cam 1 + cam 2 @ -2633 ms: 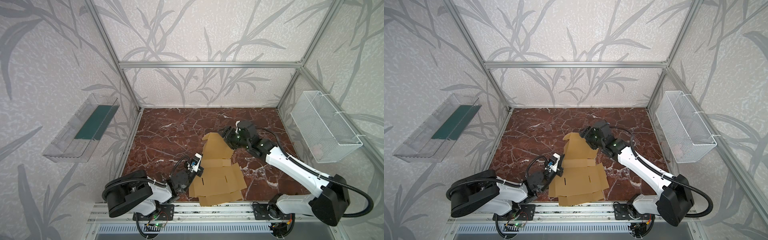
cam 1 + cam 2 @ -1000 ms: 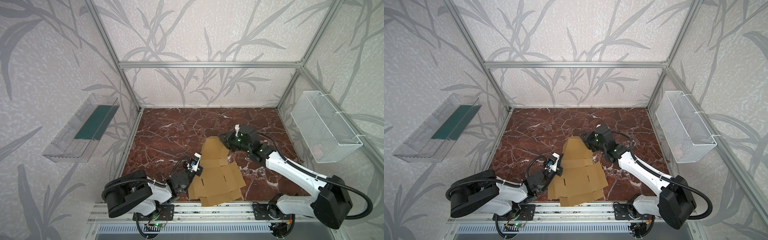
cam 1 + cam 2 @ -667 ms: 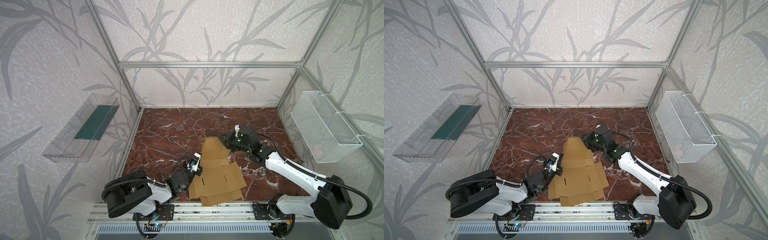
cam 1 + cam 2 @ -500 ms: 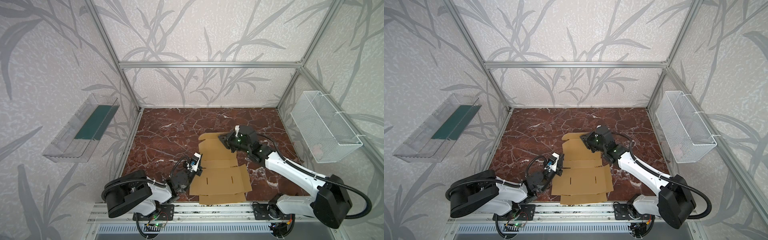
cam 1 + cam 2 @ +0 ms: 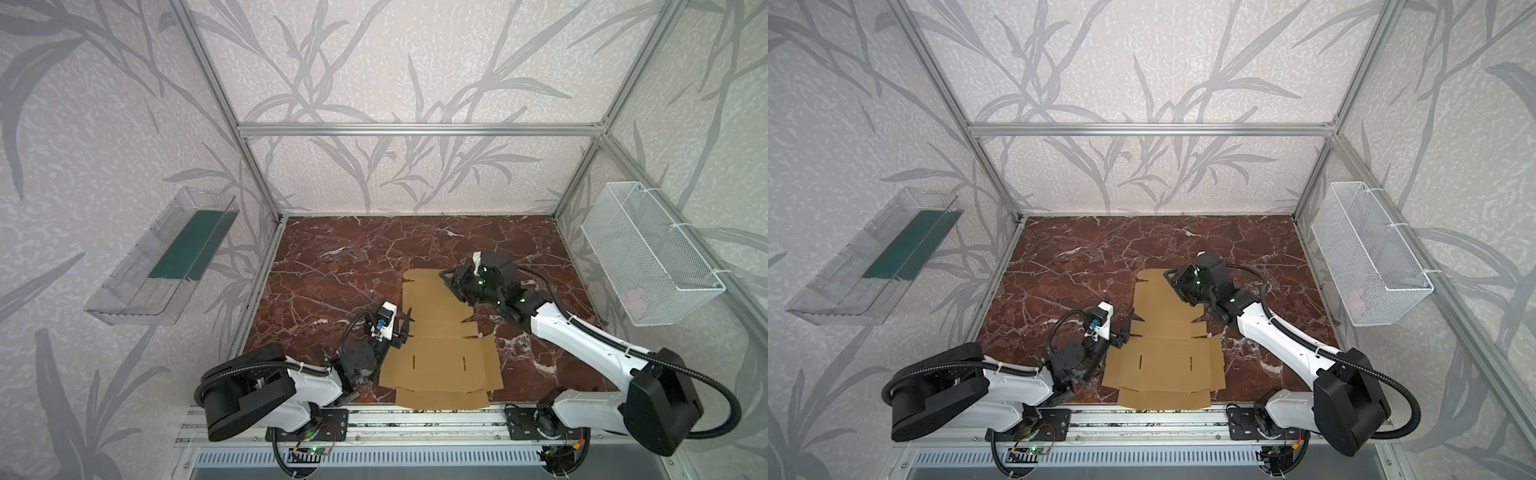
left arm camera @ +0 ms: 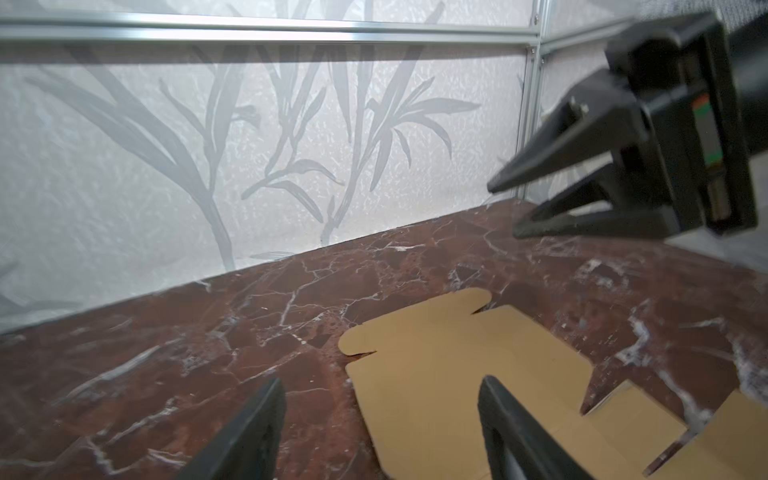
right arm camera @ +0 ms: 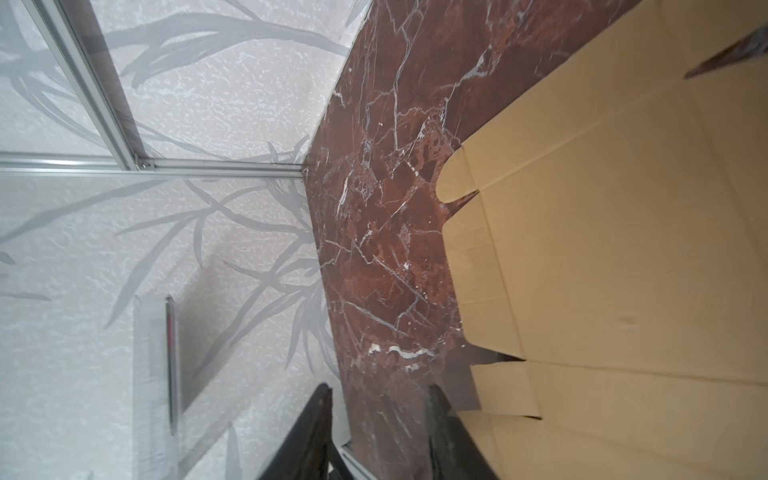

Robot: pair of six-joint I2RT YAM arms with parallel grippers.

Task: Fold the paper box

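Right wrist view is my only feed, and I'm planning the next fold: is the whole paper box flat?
Observer: Yes. In a top view the paper box lies unfolded and flat on the table, its near flap at the front edge.
Operator: Where's the left arm?
Observer: The left pincer is at the sheet's left edge, open, gripping nothing.
Operator: Is my pincer touching cardboard?
Observer: The left wrist view shows the right pincer open in the air over the far flap, apparently clear of it.
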